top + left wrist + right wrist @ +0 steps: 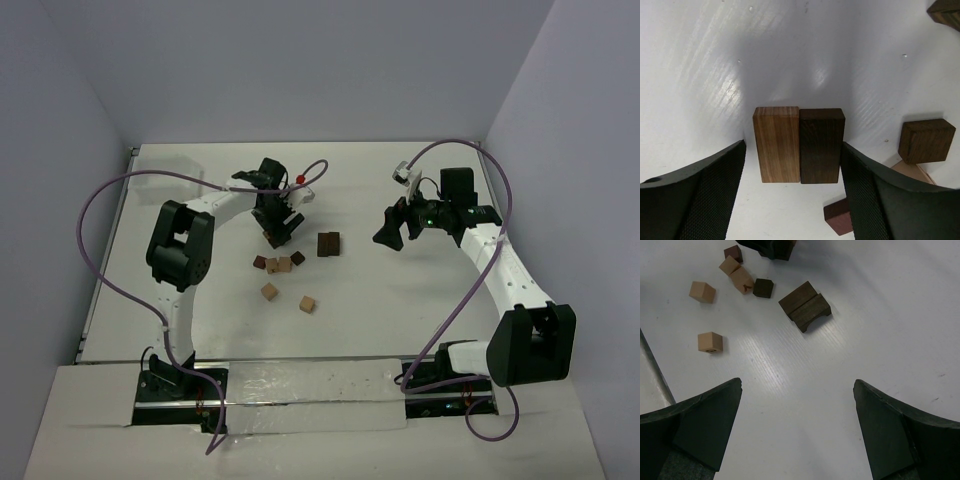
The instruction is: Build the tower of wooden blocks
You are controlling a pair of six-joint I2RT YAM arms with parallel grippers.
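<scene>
White tabletop [790, 50]: left hand [794, 150] spread around two upright blocks [776, 145] (right hand [797, 384] gaping, empty).

Robotics lab cell: plain walls [300, 60], white table [380, 300].

The left arm [185, 240] is folding sharply at the elbow and leaning inward, its left tool [276, 226] pointing straight down, jaws standing apart. The right arm [505, 270] is angling up its own side, its right tool [390, 232] facing inward and down, jaws spreading wide.
</scene>
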